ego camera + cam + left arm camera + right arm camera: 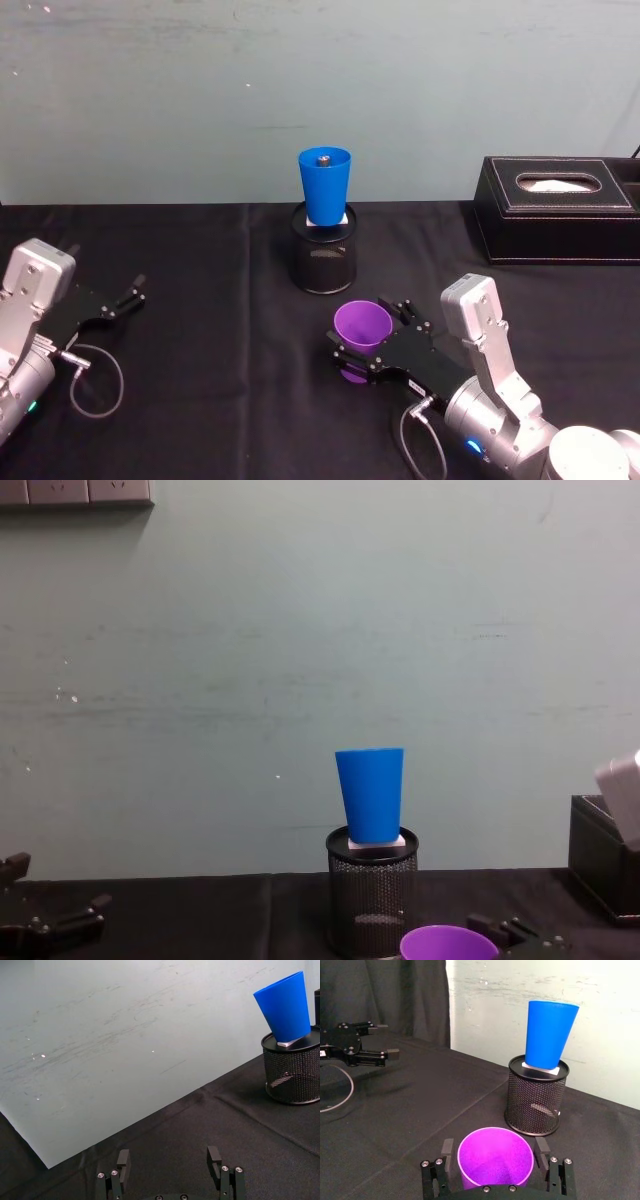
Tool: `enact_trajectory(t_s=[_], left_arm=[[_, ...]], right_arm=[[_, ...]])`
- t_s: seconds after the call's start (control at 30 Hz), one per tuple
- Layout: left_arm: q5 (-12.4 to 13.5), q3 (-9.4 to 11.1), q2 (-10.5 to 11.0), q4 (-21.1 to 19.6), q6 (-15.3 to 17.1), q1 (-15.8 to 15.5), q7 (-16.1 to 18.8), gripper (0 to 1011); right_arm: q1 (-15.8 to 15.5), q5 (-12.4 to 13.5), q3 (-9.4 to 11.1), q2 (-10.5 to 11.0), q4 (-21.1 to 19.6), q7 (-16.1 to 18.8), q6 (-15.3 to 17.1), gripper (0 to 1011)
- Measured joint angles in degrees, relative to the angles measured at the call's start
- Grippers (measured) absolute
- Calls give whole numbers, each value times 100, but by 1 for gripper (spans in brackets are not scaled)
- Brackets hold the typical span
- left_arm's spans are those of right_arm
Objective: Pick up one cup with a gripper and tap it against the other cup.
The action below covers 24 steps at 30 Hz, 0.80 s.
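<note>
While my right claw (494, 1152) is straddling the purple cup (495, 1157), fingers apart, I'm judging it light, thin and slippery, best pinched mid-wall; the blue cup (548, 1034) is sitting ahead on a mesh holder (536, 1098).

Purple cup (362, 327), plastic tapered tumbler, upright, mouth open, standing on the black cloth between the right gripper's (372, 337) spread fingers, blue cup (324, 184) at its 11 o'clock, upright, raised on a mesh holder (322, 258)
</note>
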Motion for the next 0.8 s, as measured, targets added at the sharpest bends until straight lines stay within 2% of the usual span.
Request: enact_trajectory(t_s=[0.23,0.53,0.67,0.8], left_arm=[[0,0,0,0,0,0,0,1000],[0,0,0,0,0,0,0,1000],[0,0,0,0,0,0,0,1000],[0,0,0,0,0,0,0,1000]], right_arm=[[-4,-4,3,3,-13,-4,-1,1002],[-220,222,319,2,-749,-88,-55,1002],[-336,339,579,-79,-1048,-345,-13,1002],[-414,211,788,-224,-1106,-782,68,1003]])
